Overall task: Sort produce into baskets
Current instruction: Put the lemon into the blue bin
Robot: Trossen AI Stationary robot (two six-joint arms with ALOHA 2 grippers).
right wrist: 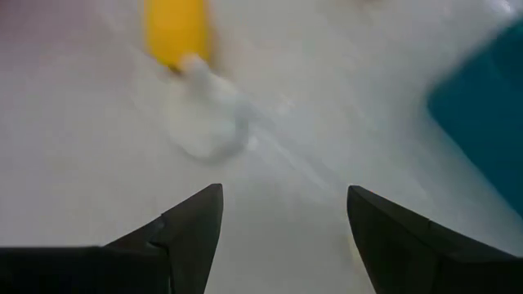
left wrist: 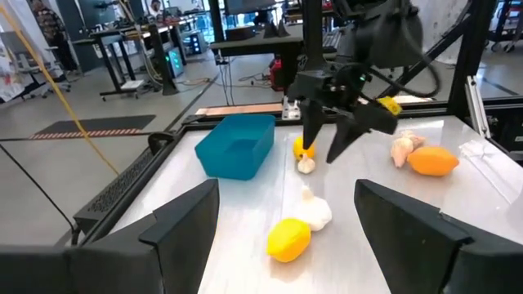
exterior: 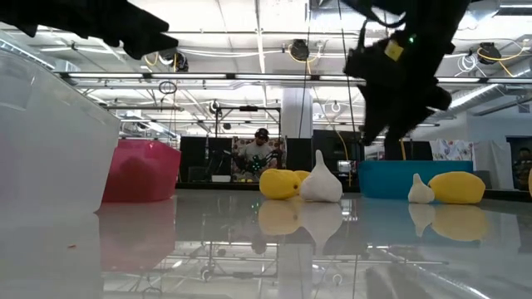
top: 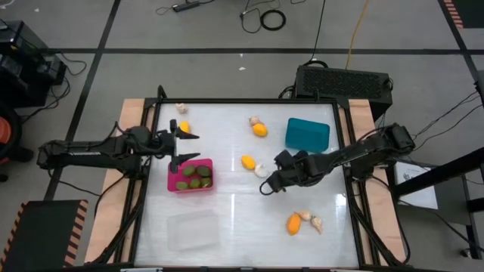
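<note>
Right tool [right wrist: 282, 237] wide open, empty, above garlic bulb [right wrist: 204, 122].

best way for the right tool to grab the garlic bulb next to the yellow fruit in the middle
Grip the garlic bulb across its wide rounded base, coming straight down from above. It stands upright, its narrow tip offering little to hold. Close across the sides away from the touching yellow fruit. The right tool hangs open nearby.

Overhead looking down, low level across table [top: 242, 219], wrists forward
</note>
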